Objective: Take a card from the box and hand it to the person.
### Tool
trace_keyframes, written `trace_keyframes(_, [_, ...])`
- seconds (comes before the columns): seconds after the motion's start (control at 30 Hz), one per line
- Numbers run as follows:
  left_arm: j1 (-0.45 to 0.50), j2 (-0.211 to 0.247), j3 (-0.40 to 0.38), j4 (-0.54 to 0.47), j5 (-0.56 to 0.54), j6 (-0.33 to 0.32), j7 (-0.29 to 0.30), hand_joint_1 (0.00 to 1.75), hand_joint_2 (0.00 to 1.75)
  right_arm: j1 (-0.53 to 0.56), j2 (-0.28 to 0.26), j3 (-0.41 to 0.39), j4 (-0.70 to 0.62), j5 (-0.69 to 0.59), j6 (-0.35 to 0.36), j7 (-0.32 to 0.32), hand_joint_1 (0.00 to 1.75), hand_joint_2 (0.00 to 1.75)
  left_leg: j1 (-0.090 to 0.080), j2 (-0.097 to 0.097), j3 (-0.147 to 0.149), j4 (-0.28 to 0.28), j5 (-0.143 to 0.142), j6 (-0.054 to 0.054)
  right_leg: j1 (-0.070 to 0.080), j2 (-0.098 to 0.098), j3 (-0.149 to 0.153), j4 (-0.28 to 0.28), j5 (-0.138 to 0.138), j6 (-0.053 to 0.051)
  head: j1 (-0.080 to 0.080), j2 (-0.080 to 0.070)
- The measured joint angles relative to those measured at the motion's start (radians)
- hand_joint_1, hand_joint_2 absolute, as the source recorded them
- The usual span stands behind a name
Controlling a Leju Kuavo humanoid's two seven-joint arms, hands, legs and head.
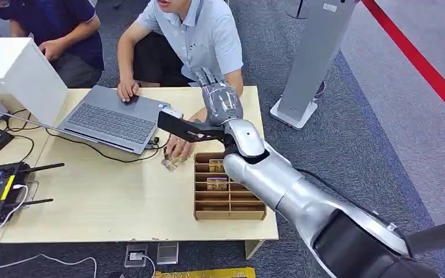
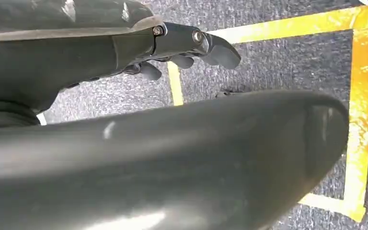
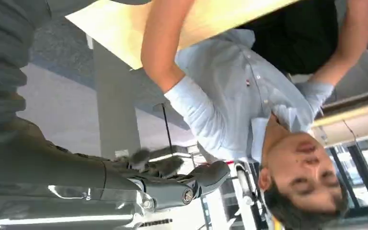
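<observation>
Grey carpet (image 1: 371,133) with a red stripe (image 1: 417,58) at the upper right surrounds a pale wooden table (image 1: 110,202) that spans the left and centre of the head view. On the table, right of centre, sits the box (image 1: 229,207), a brown cardboard tray, rectangular, its long axis running from the near edge toward the far edge and split by slats into narrow compartments. Two cards (image 1: 216,183) with a glossy, gold-toned face stand in its upper compartments, their long edges lying across the box. Just beyond the box's upper left corner a person's hand (image 1: 179,146) rests on the table over another small glossy card (image 1: 171,164) (its outline is too blurred to read its direction).

Rising from the lower right corner, the silver right arm reaches diagonally up to the centre; its right hand (image 1: 220,95) is raised above the table's far edge in front of the seated person in a light blue shirt (image 1: 205,35), fingers straight and pointing up the frame, slightly apart, holding nothing. In the right wrist view the fingertips (image 3: 215,173) stretch out freely.

In the left wrist view the left hand (image 2: 182,48) hangs over dark carpet marked with yellow tape (image 2: 359,96), fingers loosely curved and released.

An open grey laptop (image 1: 113,119), a white cube (image 1: 17,72) and a black controller (image 1: 0,188) occupy the table's left side.
</observation>
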Motion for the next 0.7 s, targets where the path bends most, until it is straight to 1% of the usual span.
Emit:
trace_keyframes(0.07, [0.001,0.000,0.000,0.000,0.008,0.006,0.003,0.00,0.00,0.001,-0.011,-0.012,-0.036,-0.018,-0.015,0.000,0.00,1.75,0.000,0.000,0.000,0.000,0.000,0.000,0.000,0.000,0.000,0.000,0.000,0.000,0.000,0.000])
trace_keyframes(0.23, [0.003,0.000,0.000,0.000,0.012,0.012,0.006,0.00,0.00,0.013,-0.039,-0.037,-0.122,-0.041,-0.020,0.001,0.00,1.75,0.000,0.001,0.000,0.000,0.000,0.000,0.000,0.001,0.000,0.000,0.000,0.000,0.001,0.000])
trace_keyframes(0.33, [0.004,0.000,0.000,0.000,0.021,0.020,0.010,0.00,0.00,0.052,-0.061,-0.063,-0.214,-0.120,-0.030,-0.016,0.00,1.75,0.000,0.001,0.001,0.000,0.000,0.000,0.000,0.001,0.000,0.000,0.000,0.000,0.000,0.000])
trace_keyframes(0.47, [0.006,0.000,0.001,0.000,0.032,0.024,0.006,0.00,0.00,0.140,-0.100,-0.095,-0.369,-0.244,-0.028,-0.056,0.00,1.75,0.000,0.001,0.001,0.000,0.000,0.000,0.000,0.001,0.000,-0.001,0.000,0.000,-0.001,0.000])
trace_keyframes(0.57, [0.008,0.000,0.001,0.000,0.040,0.027,0.002,0.00,0.00,0.236,-0.144,-0.121,-0.486,-0.382,-0.013,-0.135,0.00,1.75,0.000,0.001,0.001,0.000,0.000,0.000,0.000,0.001,0.001,-0.002,0.000,0.000,-0.001,0.000])
trace_keyframes(0.6, [0.009,0.000,0.002,0.000,0.042,0.029,0.001,0.00,0.00,0.274,-0.159,-0.130,-0.523,-0.433,-0.011,-0.173,0.00,1.75,0.000,0.001,0.001,0.000,-0.001,0.000,0.000,0.001,0.000,-0.002,0.000,0.000,0.001,0.000])
trace_keyframes(0.7, [0.010,0.001,0.002,0.000,0.047,0.033,0.001,0.00,0.00,0.391,-0.196,-0.161,-0.605,-0.561,-0.020,-0.290,0.00,1.75,0.000,0.001,0.001,0.000,-0.001,0.000,0.000,0.001,0.000,-0.002,0.000,0.000,0.000,0.000])
